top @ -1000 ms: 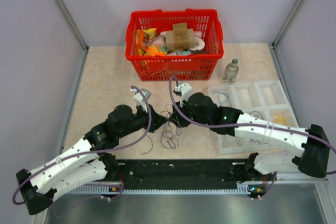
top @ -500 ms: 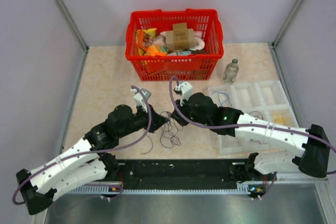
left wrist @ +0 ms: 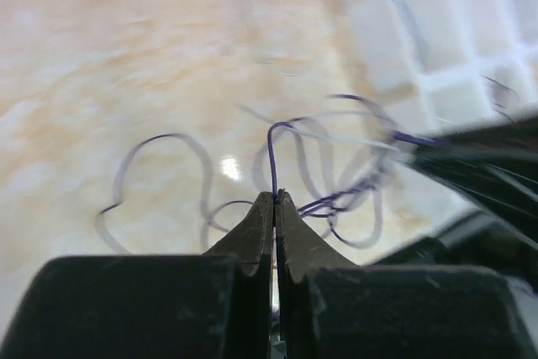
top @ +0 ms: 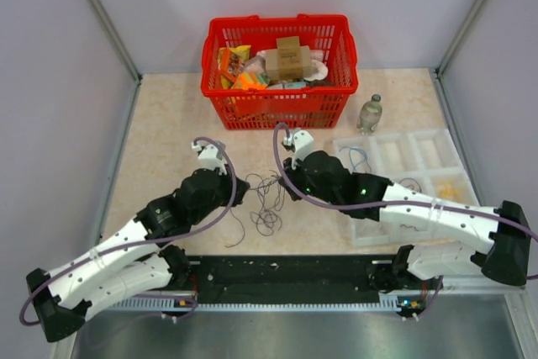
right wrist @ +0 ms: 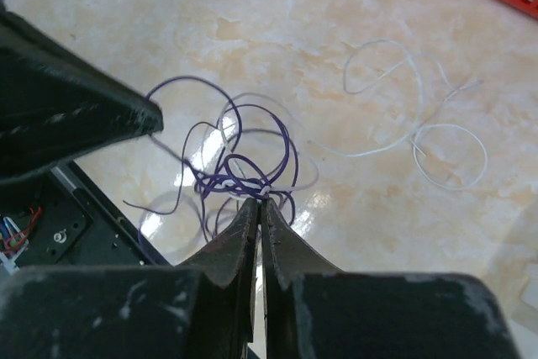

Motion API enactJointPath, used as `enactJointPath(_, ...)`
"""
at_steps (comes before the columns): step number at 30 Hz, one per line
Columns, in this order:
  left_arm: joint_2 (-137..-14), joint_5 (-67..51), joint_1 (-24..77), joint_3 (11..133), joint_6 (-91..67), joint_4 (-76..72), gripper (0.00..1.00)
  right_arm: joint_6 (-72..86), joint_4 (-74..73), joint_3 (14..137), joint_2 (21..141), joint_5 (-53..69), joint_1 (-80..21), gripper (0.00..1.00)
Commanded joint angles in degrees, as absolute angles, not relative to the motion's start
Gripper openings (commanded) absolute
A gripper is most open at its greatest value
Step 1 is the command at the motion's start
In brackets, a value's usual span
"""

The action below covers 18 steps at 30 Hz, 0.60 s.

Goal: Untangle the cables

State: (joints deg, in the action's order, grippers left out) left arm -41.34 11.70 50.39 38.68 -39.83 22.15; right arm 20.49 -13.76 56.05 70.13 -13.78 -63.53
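The purple cable hangs in a loose tangle above the worktop (top: 168, 136), just on the near side of the red basket (top: 277, 109). The left hand (left wrist: 275, 201), left of the tangle, is pressed together on a dark purple strand (left wrist: 272, 157) that rises from its tips. The right hand (right wrist: 257, 204), opposite, is clamped on the purple knot (right wrist: 239, 181). A white cable (right wrist: 420, 136) loops closer to the basket, apart from both hands.
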Motion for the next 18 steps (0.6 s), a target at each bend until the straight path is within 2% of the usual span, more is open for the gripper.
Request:
enactJointPath(1, -47.7, 35.5, 48.7, 40.7, -49.2, 37.1, 0.00, 19.3, -16.9, 58.2, 62.8, -20.5, -64.7, 0.00)
enactJointPath(6, -50.5, 35.4, 44.1, 42.4, -48.3, 41.3, 0.00, 18.6, -23.2, 56.6, 55.8, -27.9, -60.1, 0.00)
enactJointPath(9, -46.5, 35.7, 41.8, 42.5, -46.7, 41.7, 0.00, 19.2, -25.4, 54.5, 52.7, -25.6, -52.7, 0.00)
enactJointPath(12, -40.8, 38.1, 40.8, 44.8, -45.8, 44.9, 0.00, 19.9, -26.7, 54.5, 51.2, -23.2, -50.3, 0.00)
enactJointPath(15, -34.6, 42.1, 40.8, 49.5, -42.1, 47.4, 0.00, 20.3, -26.5, 54.6, 52.6, -21.0, -50.2, 0.00)
enactJointPath(18, -30.9, 47.5, 40.7, 59.1, -38.3, 51.1, 0.00, 21.4, -26.5, 53.6, 55.4, -20.7, -48.1, 0.00)
